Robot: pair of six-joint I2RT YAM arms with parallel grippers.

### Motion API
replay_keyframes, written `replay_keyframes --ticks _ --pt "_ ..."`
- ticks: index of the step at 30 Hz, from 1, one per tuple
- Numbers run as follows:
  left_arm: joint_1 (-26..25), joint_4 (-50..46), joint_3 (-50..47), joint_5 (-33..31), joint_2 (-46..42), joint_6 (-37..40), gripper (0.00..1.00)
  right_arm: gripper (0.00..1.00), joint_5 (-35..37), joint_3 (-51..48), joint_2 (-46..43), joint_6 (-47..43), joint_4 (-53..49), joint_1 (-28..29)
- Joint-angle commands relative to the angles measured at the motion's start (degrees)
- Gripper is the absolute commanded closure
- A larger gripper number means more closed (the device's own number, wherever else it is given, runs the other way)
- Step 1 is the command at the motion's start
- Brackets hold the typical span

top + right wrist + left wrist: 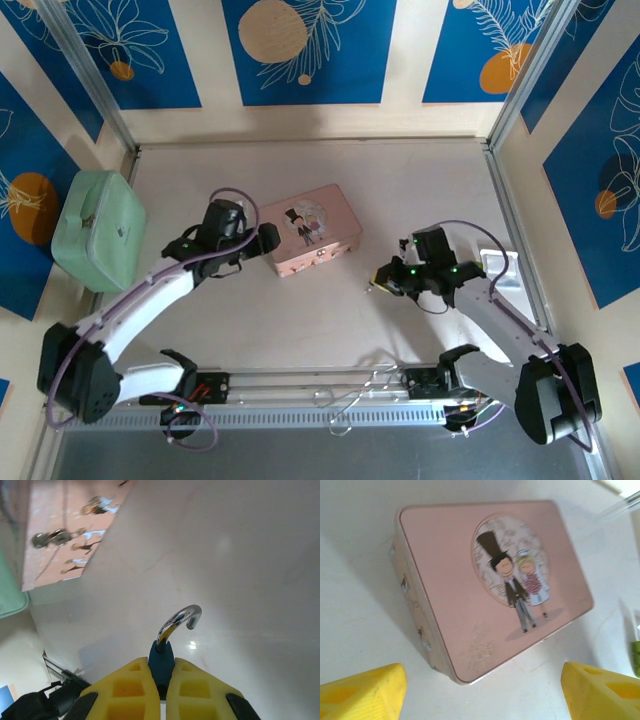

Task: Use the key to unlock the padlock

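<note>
Padlock (161,661): blue body pinched between the right jaws, held above the bare tabletop (300,320), to the right of the pink box (308,240).
Shackle (180,617): silvery hook pointing ahead. Its free end appears to hang clear of the body, so I judge it sprung open.
Key: cannot make one out; the lock's underside is hidden by the yellow pads (132,692).
Right jaws: clenched on the padlock body.
Left jaws: released, spread wide, poised over the pink box's near corner, grasping nothing.
Progress: unlocking looks done or nearly so.
Left to do: confirm the shackle swings free, then set the lock down.
Periphery: green case (98,230) at the far left, untouched.
</note>
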Motion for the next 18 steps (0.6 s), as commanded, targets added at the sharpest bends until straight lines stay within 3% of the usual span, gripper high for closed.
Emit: replay_keyframes --ticks 1,5,12,18 --pt "0.4 -5.1 0.5 -1.3 -4.4 1.9 0.18 1.0 -6.5 -0.7 2.8 -7.3 -4.7 -4.5" --pt "0.4 -7.6 -2.0 -2.4 -9.5 2.5 0.17 1.0 -10.0 -1.0 7.6 -8.2 -1.4 -4.6" --pt "0.5 -9.1 -6.9 -3.4 -14.3 1.4 0.16 0.99 -9.8 -3.4 10.1 -0.8 9.3 6.0" --pt "0.5 -7.3 -8.8 -2.6 -14.3 -0.6 0.18 0.98 -8.4 -1.7 19.9 4.4 18.7 14.8"
